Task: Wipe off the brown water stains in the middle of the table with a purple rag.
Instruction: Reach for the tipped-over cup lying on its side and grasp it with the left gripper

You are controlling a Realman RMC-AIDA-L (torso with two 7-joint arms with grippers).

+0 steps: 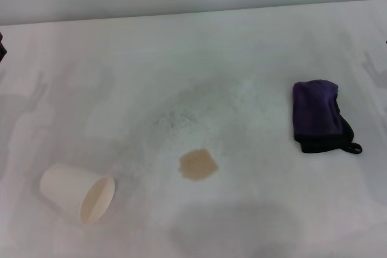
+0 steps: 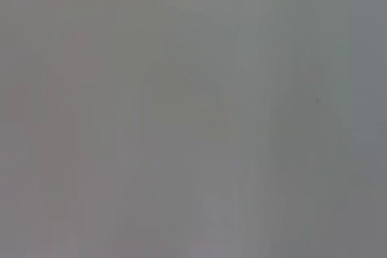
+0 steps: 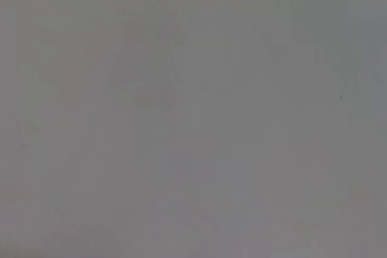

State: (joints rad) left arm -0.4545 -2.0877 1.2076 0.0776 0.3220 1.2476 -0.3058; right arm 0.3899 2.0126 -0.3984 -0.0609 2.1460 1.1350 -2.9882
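Note:
The brown water stain (image 1: 198, 164), a small light-brown squarish blotch, lies near the middle of the white table (image 1: 254, 46). The purple rag (image 1: 319, 116), folded, with a black edge and a small black loop, lies on the table to the right of the stain, well apart from it. Only a dark sliver of my left gripper (image 1: 1, 46) shows at the far left edge of the head view, far from the stain. My right gripper is out of view. Both wrist views show only a plain grey surface.
A white paper cup (image 1: 77, 193) lies on its side at the front left, mouth toward the stain. Faint grey speckled smudges (image 1: 175, 116) spread behind the stain. The table's far edge meets a pale wall.

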